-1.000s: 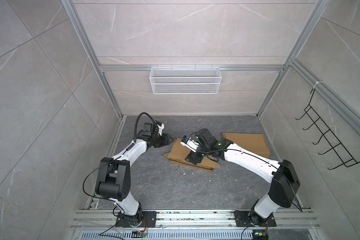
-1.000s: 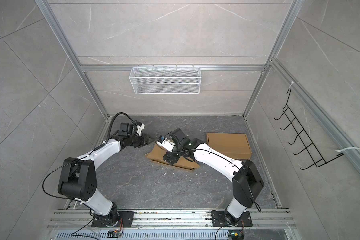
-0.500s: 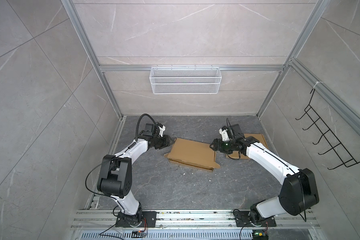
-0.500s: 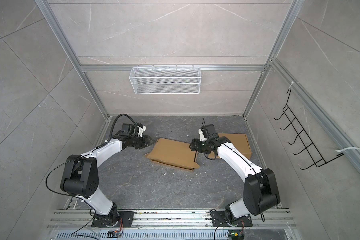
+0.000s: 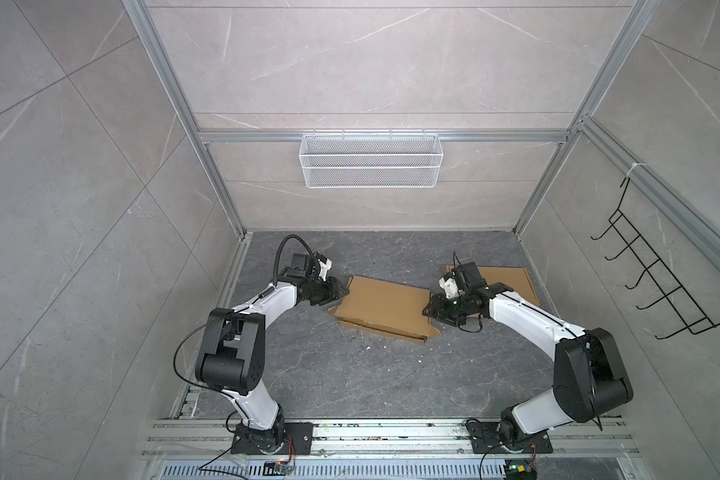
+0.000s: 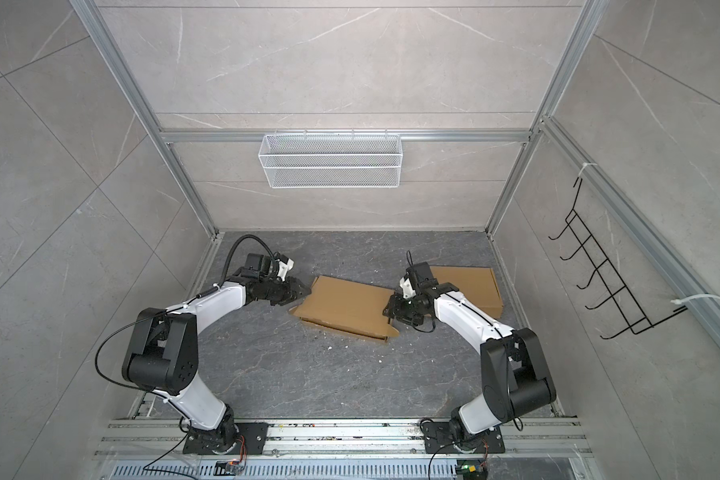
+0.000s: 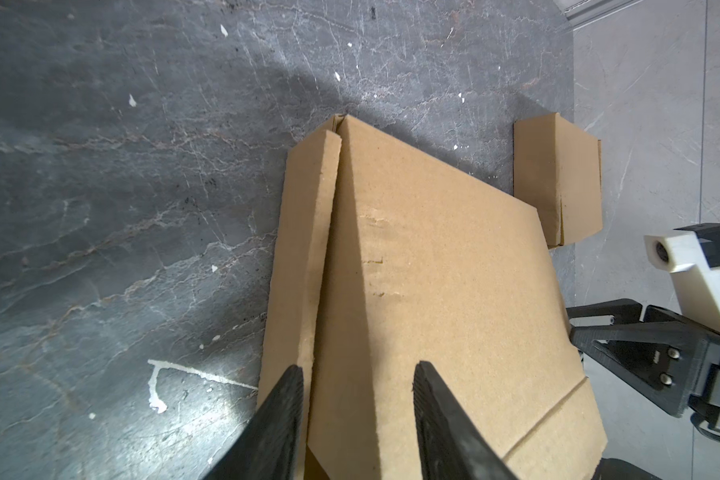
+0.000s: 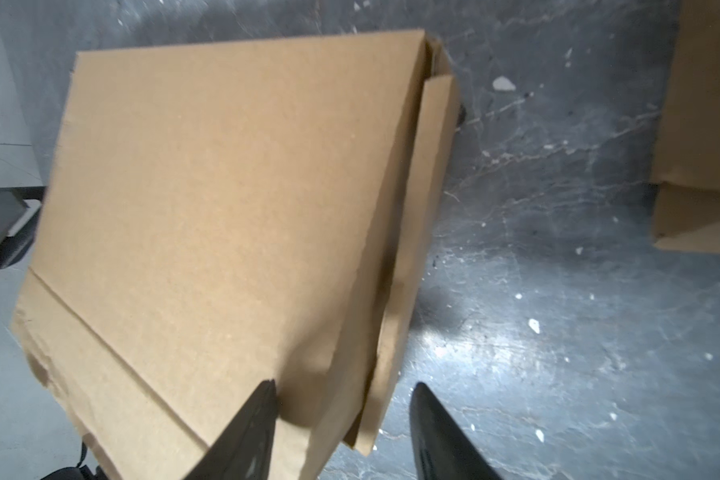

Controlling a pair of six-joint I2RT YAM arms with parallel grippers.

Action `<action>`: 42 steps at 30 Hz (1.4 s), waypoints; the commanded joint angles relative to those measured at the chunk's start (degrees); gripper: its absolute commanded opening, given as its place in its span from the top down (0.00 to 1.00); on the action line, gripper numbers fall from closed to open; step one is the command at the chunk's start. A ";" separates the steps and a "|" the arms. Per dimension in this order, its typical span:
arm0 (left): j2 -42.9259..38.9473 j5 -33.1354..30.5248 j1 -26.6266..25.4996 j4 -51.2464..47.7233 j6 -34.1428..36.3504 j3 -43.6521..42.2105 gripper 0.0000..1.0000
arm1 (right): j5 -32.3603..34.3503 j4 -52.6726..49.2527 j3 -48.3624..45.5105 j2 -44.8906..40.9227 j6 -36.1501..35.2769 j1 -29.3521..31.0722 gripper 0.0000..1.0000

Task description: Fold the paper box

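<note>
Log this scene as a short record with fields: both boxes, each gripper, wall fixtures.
paper box: flat brown cardboard, lying in the middle, askew
second box: closed cardboard box at the rear right
left gripper: jaws apart at the paper box's left end
right gripper: jaws apart at its right end
wire basket: on the back wall
hook rack: on the right wall

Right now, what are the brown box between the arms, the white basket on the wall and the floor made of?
The box is likely cardboard: matte brown, with creases and rough cut edges. The basket looks like thin metal wire mesh, painted white; you see through it. The floor seems stone or a stone-look sheet: dark grey, pale veins, slightly shiny glare.
</note>
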 commanded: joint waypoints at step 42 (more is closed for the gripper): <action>-2.33 -0.53 0.97 4.40 -3.13 -2.80 0.44 | -5.75 3.96 3.33 9.72 -5.91 -3.47 0.29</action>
